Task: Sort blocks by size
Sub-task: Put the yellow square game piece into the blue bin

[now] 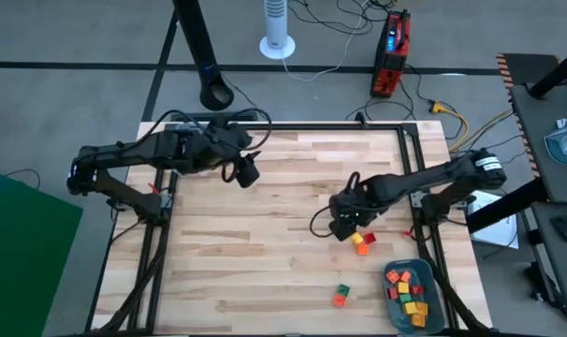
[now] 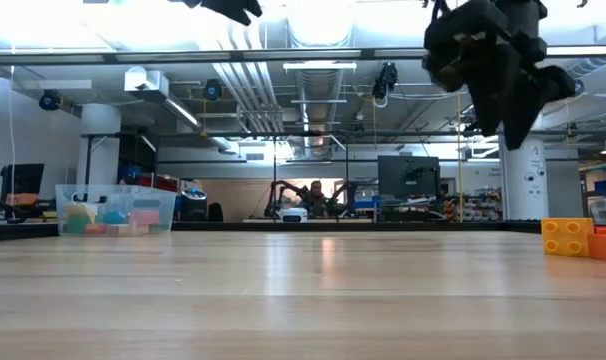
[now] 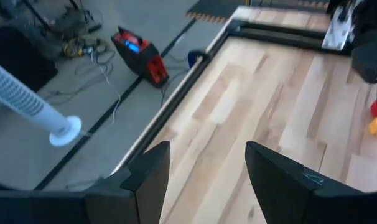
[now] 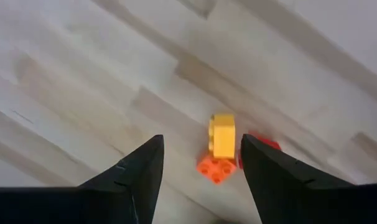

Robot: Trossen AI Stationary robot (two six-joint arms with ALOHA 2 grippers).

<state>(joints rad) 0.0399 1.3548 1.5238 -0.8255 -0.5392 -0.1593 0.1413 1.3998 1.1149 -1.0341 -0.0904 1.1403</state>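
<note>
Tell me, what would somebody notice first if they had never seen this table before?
Probably the right gripper, hanging with its fingers open just above a little cluster of yellow, orange and red blocks on the right side of the wooden table. Next, the grey-blue tray at the near right corner, full of colourful blocks. The left gripper waits, open, over the far left part of the table.

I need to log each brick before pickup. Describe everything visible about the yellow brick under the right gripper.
The yellow brick is a small studded block of glossy plastic, lying on the wooden table. It lies against an orange brick, with a red brick close on its other side, partly hidden. The right gripper hangs above it, open, fingers either side of the cluster, touching nothing.
</note>
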